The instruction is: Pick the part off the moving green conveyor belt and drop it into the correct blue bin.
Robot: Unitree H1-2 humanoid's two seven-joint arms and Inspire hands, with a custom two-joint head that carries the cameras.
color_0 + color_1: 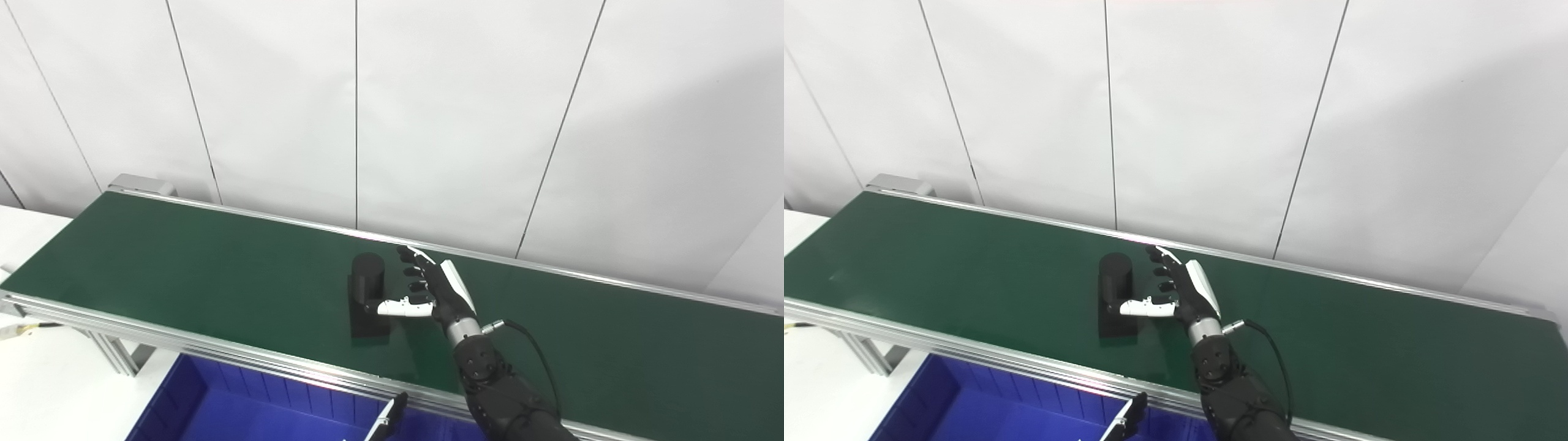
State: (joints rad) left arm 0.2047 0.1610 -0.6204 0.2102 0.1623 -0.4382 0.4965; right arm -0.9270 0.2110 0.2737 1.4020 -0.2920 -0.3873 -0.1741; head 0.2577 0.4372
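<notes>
The right hand (438, 288) stands just beside the black part (368, 294) on the green conveyor belt (184, 263), fingers apart, so the reach step is in hand; next it must close around the part.

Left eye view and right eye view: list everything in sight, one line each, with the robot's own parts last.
conveyor belt: one, dark green with silver rails, running left to right across the scene.
part: one, black, a cylinder on a block base, mid-belt beside the hand.
blue bin: one, blue, below the belt's near rail, with a divider at the bottom edge.
wall panels: white, behind the belt.
white surface: at the left.
right hand: one, black and white, open over the belt, thumb at the part.
</notes>
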